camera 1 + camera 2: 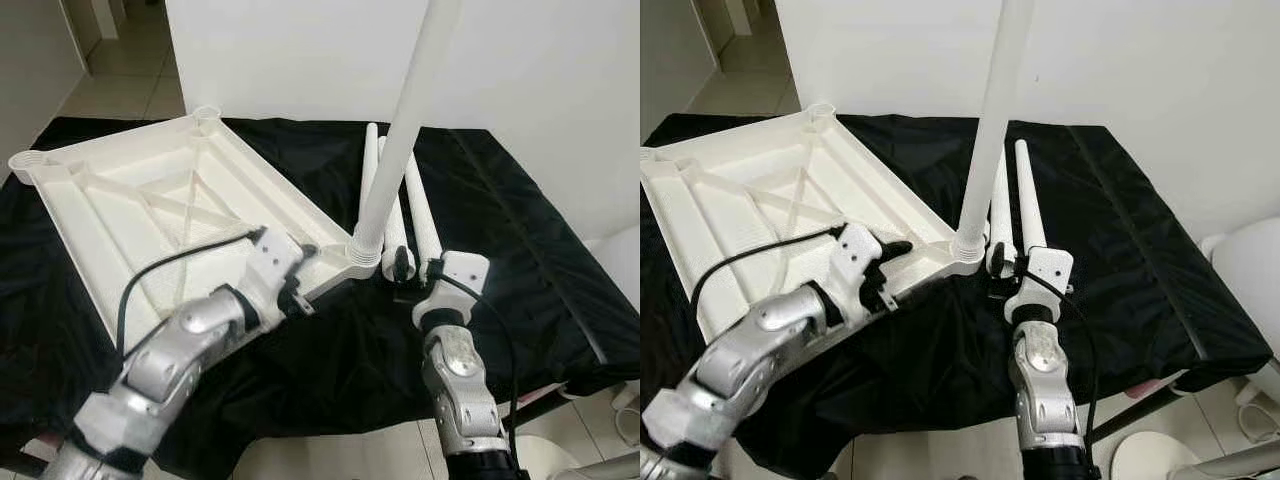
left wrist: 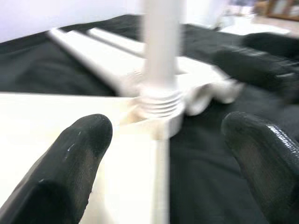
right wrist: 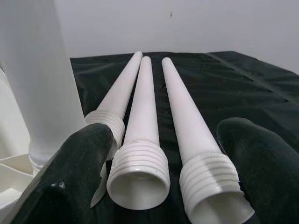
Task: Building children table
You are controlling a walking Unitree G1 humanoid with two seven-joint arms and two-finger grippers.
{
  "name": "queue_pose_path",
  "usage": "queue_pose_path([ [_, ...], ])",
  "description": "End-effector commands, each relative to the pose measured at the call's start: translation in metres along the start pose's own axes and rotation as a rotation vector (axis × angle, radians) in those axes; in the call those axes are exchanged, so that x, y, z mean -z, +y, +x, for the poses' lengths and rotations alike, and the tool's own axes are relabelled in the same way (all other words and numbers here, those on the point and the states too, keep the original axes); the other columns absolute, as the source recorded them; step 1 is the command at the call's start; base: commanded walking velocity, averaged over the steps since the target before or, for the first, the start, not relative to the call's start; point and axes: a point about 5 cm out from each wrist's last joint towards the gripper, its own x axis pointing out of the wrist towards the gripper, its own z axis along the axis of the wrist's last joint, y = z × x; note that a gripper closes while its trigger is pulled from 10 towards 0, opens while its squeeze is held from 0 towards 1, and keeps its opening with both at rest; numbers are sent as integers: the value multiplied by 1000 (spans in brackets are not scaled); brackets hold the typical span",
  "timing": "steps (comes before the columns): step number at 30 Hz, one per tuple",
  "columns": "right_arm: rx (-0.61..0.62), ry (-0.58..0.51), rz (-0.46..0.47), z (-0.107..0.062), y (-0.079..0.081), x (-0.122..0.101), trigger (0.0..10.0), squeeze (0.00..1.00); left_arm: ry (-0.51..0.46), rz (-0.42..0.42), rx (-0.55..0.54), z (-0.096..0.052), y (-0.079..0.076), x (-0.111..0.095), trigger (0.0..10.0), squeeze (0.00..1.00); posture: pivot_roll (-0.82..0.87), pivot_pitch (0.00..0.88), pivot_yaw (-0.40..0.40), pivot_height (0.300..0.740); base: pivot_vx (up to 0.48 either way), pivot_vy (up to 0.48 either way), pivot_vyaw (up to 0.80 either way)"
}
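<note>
The white tabletop lies upside down on the black cloth, its ribs facing up. One white leg stands upright, screwed into the near right corner socket. Three loose legs lie side by side on the cloth just right of that corner, threaded ends towards me. My left gripper is open at the tabletop's near edge, pointing at the upright leg's base. My right gripper is open right at the loose legs' threaded ends, one finger in front of the left one's end, the other to the right of all three.
The black cloth covers the whole work surface and drops off at the near edge. A white wall stands close behind. A white rounded object sits at the right, off the surface. Tiled floor shows at the back left.
</note>
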Motion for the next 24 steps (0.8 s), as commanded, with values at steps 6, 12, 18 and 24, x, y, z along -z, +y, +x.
queue_pose_path([
  [6, 21, -23, -23, -7, -10, -3, 10000, 0, 79, 41, -103, -6, 20, 11, 10000, 0, 1, 83, -41, 740, 0, 0, 0],
  [12, 49, -26, -38, -7, -19, -5, 10000, 0, 187, 75, -108, -9, 23, 28, 10000, 0, -4, 90, -31, 740, 0, 0, 0],
  [18, 61, -33, -39, -5, -20, -6, 10000, 0, 258, 74, -173, -8, 32, 37, 10000, 0, -6, 92, -27, 740, 0, 0, 0],
  [24, 64, -35, -39, -5, -20, -7, 10000, 0, 357, 66, -238, -10, 41, 49, 10000, 0, -5, 95, -20, 740, 0, 0, 0],
])
